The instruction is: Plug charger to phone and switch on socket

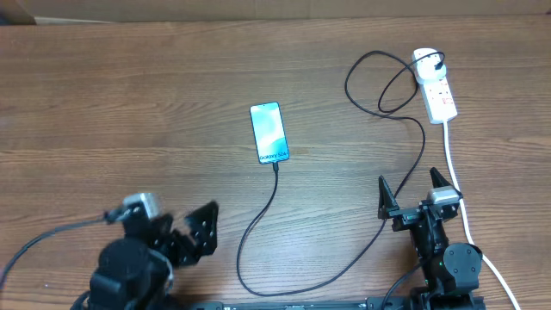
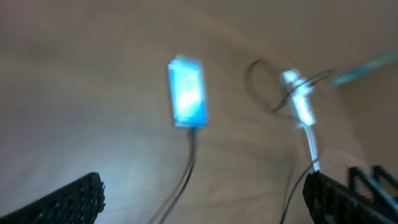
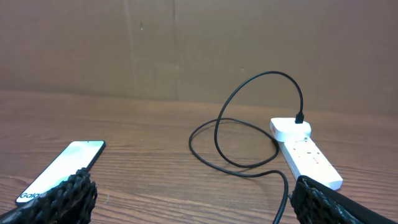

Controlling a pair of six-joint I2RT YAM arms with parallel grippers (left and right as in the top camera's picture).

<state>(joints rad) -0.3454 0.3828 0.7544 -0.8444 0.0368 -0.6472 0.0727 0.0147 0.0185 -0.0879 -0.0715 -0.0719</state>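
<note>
At mid-table the phone [image 1: 269, 133] lies with the charger [image 3: 268, 73] seemingly plugged into its near edge; the socket [image 1: 436, 86] sits far right. Left gripper [image 1: 196, 234] and right gripper [image 1: 408, 181] gape, empty. Reaching for the switch could snag the cable loop and tug the connector loose.

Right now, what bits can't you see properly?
- Socket switch: too small in overhead view to tell on or off.
- Phone: left wrist view is blurred, so its words are unreadable.
- Where the charger meets the phone: in right wrist view, hidden behind a finger of the right gripper.
- White lead: cut off by overhead's bottom edge.
</note>
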